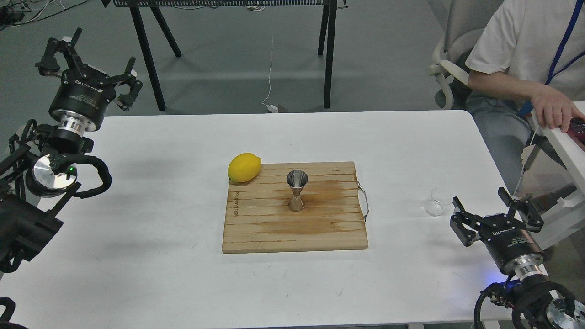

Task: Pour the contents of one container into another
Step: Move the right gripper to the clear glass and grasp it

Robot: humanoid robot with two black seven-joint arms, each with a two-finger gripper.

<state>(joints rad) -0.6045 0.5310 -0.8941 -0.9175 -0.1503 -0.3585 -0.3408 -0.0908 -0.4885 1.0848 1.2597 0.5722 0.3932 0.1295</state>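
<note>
Head view: one white table (pixel 151 219) carries one wooden cutting board (pixel 274 228) lying near the middle, its metal handle facing the table's right edge. One steel jigger (pixel 296 190) stands upright on the board, roughly at its centre, open cone up. One lemon (pixel 244 167) sits at the board's far left corner, half on the wood, well apart from the jigger.

One small clear glass cup (pixel 434 202) stands upright on the bare table between the board's right edge and the table's right edge, near neither corner. Whether it holds any liquid I cannot tell; it is too transparent and small.

The right gripper (pixel 497 206) hangs low by the table's right edge with its fingers spread wide and nothing between them. The cup lies just to its left and slightly farther away, near but not touching. The left gripper (pixel 91 61) is raised off the far left corner, fingers also spread wide and empty, well apart from everything on the table.

So the right arm is clearly the nearer one for the cup. The cup's axis is vertical, so a sideways approach toward the left looks right, then a carry leftward across the board's right edge to the jigger's mouth
</note>
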